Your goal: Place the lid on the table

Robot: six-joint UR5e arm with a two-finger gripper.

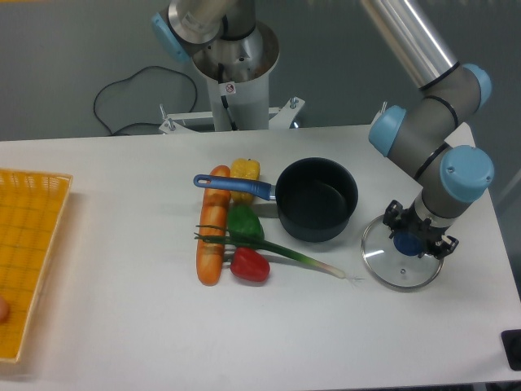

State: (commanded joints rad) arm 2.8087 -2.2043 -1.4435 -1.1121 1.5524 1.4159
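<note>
lid (pixel 400 259): flat on table (pixel 122 326), at 4 o'clock of pot (pixel 317 198)
gripper (pixel 408 242): fingers open astride lid's blue knob
veg: at 9 o'clock of pot

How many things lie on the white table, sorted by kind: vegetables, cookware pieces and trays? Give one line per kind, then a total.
Vegetables: 5 (carrot, yellow pepper, green pepper, red pepper, spring onion)
Cookware pieces: 2 (black saucepan, glass lid)
Trays: 1 (yellow woven tray)
Total: 8
</note>
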